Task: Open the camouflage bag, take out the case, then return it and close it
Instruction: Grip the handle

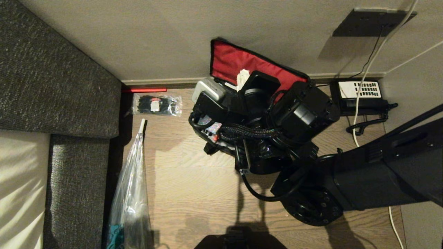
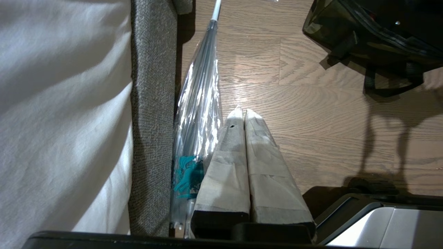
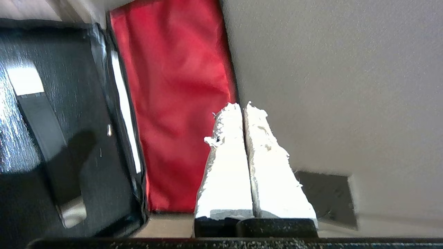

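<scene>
My right gripper (image 3: 244, 107) is pinched fully together, nothing between the fingers (image 3: 226, 166) — tips sit in front of the red lid lining (image 3: 176, 103) of the camouflage bag (image 1: 256, 69), near the lining's wall-side edge. In the head view my right arm covers most of the bag; the white taped tips (image 1: 243, 76) poke out against the red.

Bag is on the wood floor (image 1: 193, 180) at its far edge, up against the wall (image 1: 155, 38) and baseboard. Lid is swung up and back, leaning on the wall, red lining facing me. The lid's long axis runs along the wall, slanting a bit down toward the floor's right side.

The case (image 3: 59, 121) — black, with a white strip (image 3: 24, 81) on top — shows in the right wrist view just beside the lining, its long side parallel to the lid's long edge. Can't tell if it's fully seated in the bag.

My left gripper (image 2: 244, 114) is parked low over the floor's near-left part, fingers pressed together, empty, beside a clear wrapped umbrella (image 2: 200, 103) lying along the grey sofa (image 2: 152, 103).

Clear packet of black items (image 1: 157, 104) lies at the floor's far-left corner. Black telephone (image 1: 361, 93) with white keypad at the far-right corner.
</scene>
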Motion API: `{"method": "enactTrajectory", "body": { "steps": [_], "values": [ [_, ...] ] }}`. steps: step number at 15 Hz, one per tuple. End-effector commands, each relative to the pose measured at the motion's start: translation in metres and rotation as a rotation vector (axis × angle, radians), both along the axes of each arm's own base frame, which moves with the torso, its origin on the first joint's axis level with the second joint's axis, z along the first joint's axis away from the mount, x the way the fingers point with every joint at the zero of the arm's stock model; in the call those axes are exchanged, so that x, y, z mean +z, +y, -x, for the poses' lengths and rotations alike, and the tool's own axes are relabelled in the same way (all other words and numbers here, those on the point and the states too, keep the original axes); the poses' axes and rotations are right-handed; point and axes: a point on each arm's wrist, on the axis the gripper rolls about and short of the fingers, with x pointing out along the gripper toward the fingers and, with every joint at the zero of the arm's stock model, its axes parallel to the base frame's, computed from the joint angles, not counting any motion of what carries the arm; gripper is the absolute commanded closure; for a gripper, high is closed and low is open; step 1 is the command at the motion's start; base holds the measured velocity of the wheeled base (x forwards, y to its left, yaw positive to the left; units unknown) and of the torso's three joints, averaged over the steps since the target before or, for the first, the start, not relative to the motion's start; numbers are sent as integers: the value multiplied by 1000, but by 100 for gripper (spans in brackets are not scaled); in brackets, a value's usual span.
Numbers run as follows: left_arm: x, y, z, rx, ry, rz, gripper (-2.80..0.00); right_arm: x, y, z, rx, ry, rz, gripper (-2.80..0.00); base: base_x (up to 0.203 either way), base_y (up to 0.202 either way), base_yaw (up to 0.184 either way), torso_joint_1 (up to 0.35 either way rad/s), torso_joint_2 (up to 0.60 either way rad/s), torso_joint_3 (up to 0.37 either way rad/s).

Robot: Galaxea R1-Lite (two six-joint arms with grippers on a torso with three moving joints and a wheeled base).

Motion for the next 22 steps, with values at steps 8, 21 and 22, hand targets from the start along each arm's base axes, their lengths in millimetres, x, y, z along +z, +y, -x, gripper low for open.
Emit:
{"method": "enactTrajectory", "body": {
  "steps": [8,21,22],
  "values": [
    [-1,0,0,2,0,1,0,-40,-2,0,-8,93,73,0,0,0,0,0,0,0],
    [-1,0,0,0,0,1,0,-130,11,-39,-158,268,129,0,0,0,0,0,0,0],
    [-1,0,0,0,0,1,0,-133,15,-43,-160,266,125,0,0,0,0,0,0,0]
  ]
}}
